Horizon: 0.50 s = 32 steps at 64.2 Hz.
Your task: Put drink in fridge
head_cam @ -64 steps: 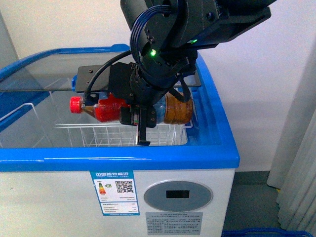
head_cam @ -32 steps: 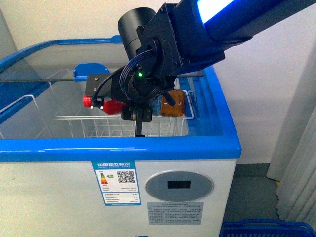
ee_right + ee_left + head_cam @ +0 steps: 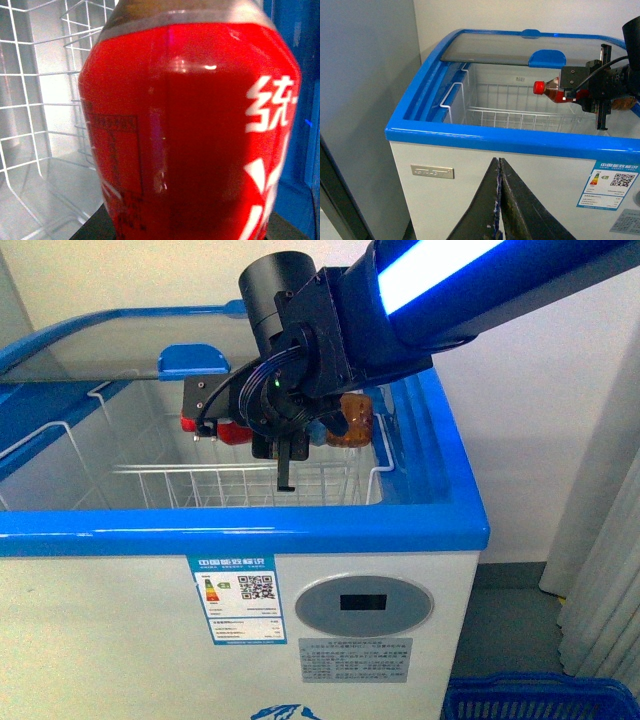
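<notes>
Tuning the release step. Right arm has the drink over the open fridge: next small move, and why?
Probably lower the right gripper straight down a little before opening the fingers. The drink lies sideways in its grip, hanging above the wire basket inside the fridge opening, with a visible gap beneath. Letting go here would likely drop it onto the wires.

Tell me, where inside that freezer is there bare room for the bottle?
The wire basket has a bare floor, from the front rim of the fridge to its right wall. It is crowded only above the basket's back, where the right gripper holds the drink. Further left, the glass lid leaves the opening uncovered too.
</notes>
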Available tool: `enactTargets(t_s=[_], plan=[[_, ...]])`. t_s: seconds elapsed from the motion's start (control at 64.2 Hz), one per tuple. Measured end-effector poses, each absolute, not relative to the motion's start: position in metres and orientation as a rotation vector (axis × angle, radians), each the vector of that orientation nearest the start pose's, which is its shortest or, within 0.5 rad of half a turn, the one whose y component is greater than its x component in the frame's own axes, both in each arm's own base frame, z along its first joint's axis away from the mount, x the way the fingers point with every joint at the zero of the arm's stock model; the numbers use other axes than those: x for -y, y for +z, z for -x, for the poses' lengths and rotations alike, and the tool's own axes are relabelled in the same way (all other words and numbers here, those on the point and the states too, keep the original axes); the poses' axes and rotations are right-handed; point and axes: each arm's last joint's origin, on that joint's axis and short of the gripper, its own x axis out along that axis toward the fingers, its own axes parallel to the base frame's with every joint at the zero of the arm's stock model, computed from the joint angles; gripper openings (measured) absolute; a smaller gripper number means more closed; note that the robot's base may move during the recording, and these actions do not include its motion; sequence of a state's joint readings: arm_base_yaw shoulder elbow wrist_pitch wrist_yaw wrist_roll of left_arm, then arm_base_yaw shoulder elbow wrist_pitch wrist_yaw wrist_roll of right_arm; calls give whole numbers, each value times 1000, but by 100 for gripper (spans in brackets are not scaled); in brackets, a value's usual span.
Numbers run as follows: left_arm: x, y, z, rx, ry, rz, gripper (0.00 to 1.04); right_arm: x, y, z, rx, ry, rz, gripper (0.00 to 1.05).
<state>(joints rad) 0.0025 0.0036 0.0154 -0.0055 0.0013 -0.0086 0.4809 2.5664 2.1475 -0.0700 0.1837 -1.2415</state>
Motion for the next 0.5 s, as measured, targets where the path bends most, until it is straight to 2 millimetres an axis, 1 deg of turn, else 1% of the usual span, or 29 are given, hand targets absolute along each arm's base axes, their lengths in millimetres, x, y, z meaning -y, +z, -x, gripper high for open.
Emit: enactTargets(t_s=[0.125, 0.218, 0.343, 0.436, 0.499], plan=[[0, 168, -97, 6, 1, 9, 3, -264, 152, -512, -159, 505, 1365, 36], [0, 168, -97, 6, 1, 9, 3, -268, 142, -508, -99, 478, 1358, 36], [0, 168, -97, 6, 1, 9, 3, -268, 112, -496, -168, 543, 1387, 36], [0, 168, -97, 6, 1, 9, 3, -267, 103, -492, -211, 571, 1387, 36], [0, 168, -97, 6, 1, 9, 3, -266, 100, -491, -227, 579, 1386, 36]])
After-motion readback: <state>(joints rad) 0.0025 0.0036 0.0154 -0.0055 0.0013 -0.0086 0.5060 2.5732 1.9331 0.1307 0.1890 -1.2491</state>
